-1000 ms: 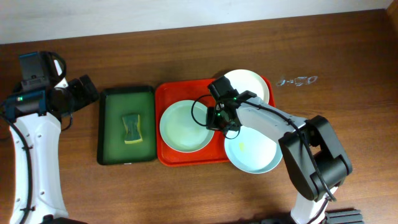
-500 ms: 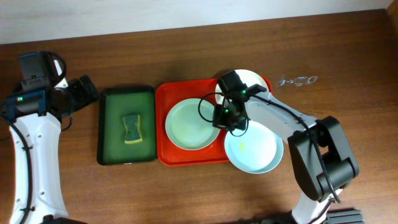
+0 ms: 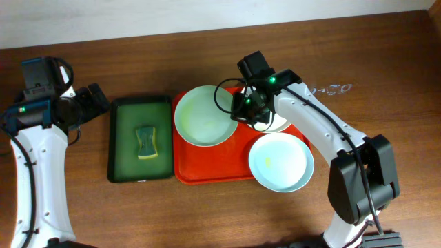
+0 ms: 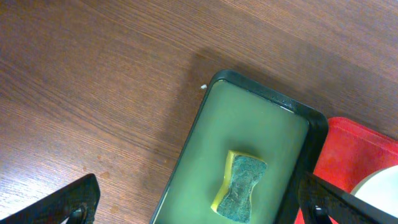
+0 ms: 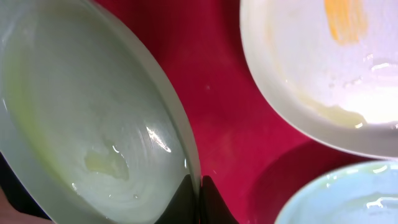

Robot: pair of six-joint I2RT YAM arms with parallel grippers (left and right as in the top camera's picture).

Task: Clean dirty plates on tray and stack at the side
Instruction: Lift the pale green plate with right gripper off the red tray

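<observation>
The tray sits beneath your right end effector, whose jaws are clamped on the rim of the mint plate jutting to its left. That thin, wet-looking edge could slip free and drop. Your left end effector gapes wide, empty

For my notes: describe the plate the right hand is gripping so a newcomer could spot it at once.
Find the red-orange tray mid-table, beside the dark green tray. Over its upper-left part, overlapping the far rim, is a pale mint plate. Unlike the other mint plate at the lower-right corner, its edge is pinched by the right hand.
</observation>
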